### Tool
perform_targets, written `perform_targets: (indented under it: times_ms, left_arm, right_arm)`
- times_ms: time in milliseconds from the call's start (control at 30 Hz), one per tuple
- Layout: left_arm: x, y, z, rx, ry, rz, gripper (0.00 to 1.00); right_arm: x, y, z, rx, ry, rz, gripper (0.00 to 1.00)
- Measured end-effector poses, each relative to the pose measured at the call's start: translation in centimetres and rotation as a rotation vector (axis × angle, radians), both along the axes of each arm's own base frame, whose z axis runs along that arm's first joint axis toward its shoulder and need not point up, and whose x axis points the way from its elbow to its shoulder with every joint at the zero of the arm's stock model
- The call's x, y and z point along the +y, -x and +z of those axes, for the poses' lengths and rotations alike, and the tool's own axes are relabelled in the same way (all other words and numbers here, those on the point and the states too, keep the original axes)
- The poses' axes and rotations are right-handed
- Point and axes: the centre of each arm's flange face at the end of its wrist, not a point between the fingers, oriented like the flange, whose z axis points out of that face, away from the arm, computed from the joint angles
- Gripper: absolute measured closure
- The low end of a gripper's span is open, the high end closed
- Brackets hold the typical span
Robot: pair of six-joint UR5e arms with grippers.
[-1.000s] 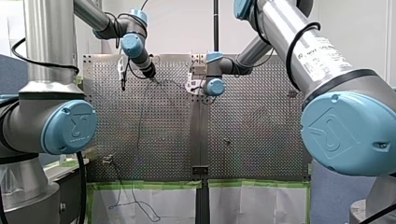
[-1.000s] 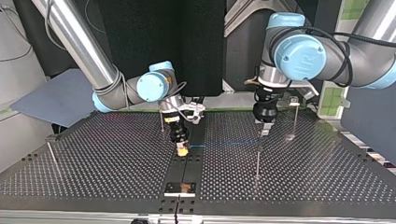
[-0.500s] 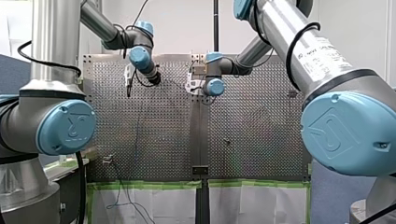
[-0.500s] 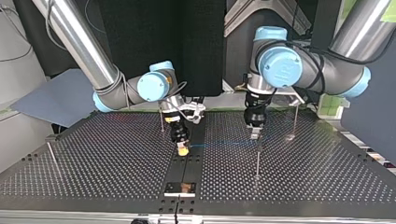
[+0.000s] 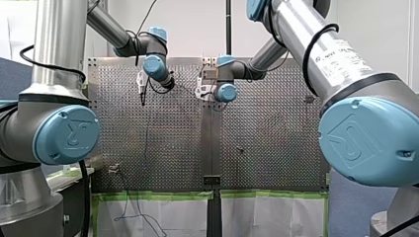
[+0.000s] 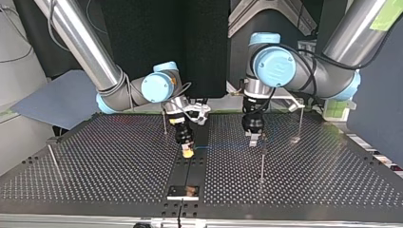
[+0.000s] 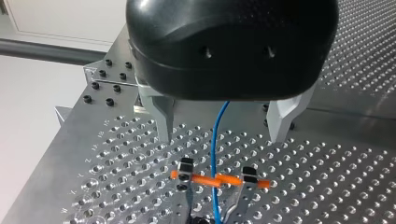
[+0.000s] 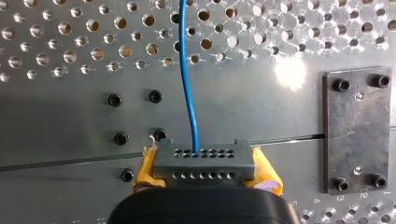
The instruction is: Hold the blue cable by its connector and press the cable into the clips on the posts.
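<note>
Swinging inward over the last second, my left gripper (image 5: 143, 94) now sits nearer the front view's middle. Top view: the blue cable (image 6: 223, 146) runs straight above the worktop (image 6: 95, 166) from my right gripper (image 6: 187, 152) to the left one, beside a post (image 6: 262, 164); no clip looks filled. Left wrist view: fingers (image 7: 161, 116) apart, thin cable between them. Right wrist view: yellow pads (image 8: 145, 169) clamp the grey connector (image 8: 203, 161); pressing remains.

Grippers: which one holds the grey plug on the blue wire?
My right gripper, yellow-padded, clamps the connector; my left gripper stands open astride the blue cable.
</note>
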Motion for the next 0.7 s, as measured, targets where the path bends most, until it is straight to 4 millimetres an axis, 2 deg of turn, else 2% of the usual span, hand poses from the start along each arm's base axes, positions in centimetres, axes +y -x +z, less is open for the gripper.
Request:
perform_targets:
  times_ms: [500,700]
  left_arm:
    - [-0.9,-1.2,-2.9,0.022,-0.017,0.031,0.0]
    - [-1.7,-1.8,-2.2,0.001,-0.01,0.044,0.0]
  right_arm:
    - [-0.1,0.1,-0.1,0.001,-0.001,-0.002,1.0]
    - [-0.3,0.2,-0.2,0.001,-0.002,-0.005,1.0]
